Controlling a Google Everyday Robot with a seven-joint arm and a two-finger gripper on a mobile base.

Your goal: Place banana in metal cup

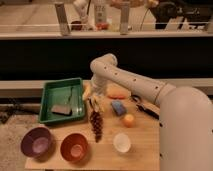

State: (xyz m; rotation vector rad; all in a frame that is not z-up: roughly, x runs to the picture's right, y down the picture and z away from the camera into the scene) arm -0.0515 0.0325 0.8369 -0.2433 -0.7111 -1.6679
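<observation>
Camera view shows a wooden tabletop (145, 145) with the white robot arm (135, 85) reaching in from the right and bending down toward its middle. The gripper (95, 103) hangs low over the tabletop just right of the green tray (50, 92), and I cannot tell whether it is spread or pressed together. The banana (88, 92) lies on the tabletop right beside the gripper, between the tray's right edge and the arm. A dark block (62, 109) sits in the tray. Just below the gripper lies a dark red grape cluster (96, 125). To its right are a blue item (118, 106), an orange ball (129, 120) and a white cup (121, 142). A purple bowl (37, 142) and an orange bowl (75, 147) stand along the front edge.
</observation>
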